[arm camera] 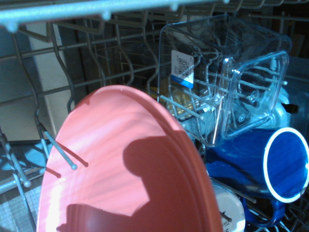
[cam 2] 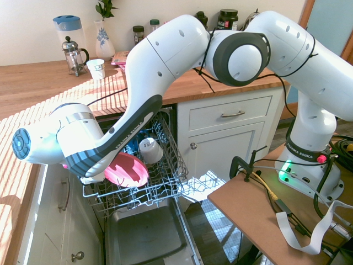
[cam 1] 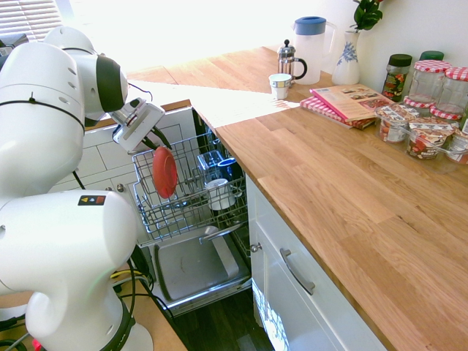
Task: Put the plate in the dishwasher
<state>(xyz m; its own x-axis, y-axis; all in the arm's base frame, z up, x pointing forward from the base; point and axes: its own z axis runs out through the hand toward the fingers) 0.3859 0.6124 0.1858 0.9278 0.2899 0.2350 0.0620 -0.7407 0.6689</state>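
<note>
The coral-red plate [cam 1: 164,172] stands on edge among the tines at the left of the dishwasher's pulled-out grey wire rack [cam 1: 172,222]. My gripper [cam 1: 156,144] hangs right over the plate's top rim; whether it grips the rim is not visible. From the other side, the plate [cam 2: 128,170] shows pink below my arm, in the rack [cam 2: 165,185] over the lowered dishwasher door [cam 2: 146,234]. The wrist view shows the plate's face [arm camera: 125,169] at the lower left, leaning against the rack wires.
In the rack sit a white cup [cam 1: 219,194], a blue mug [arm camera: 285,164] and a clear plastic container [arm camera: 227,82]. The wooden counter [cam 1: 329,183] on the right bears a French press, jug, vase, book and jars. White cabinets flank the dishwasher opening.
</note>
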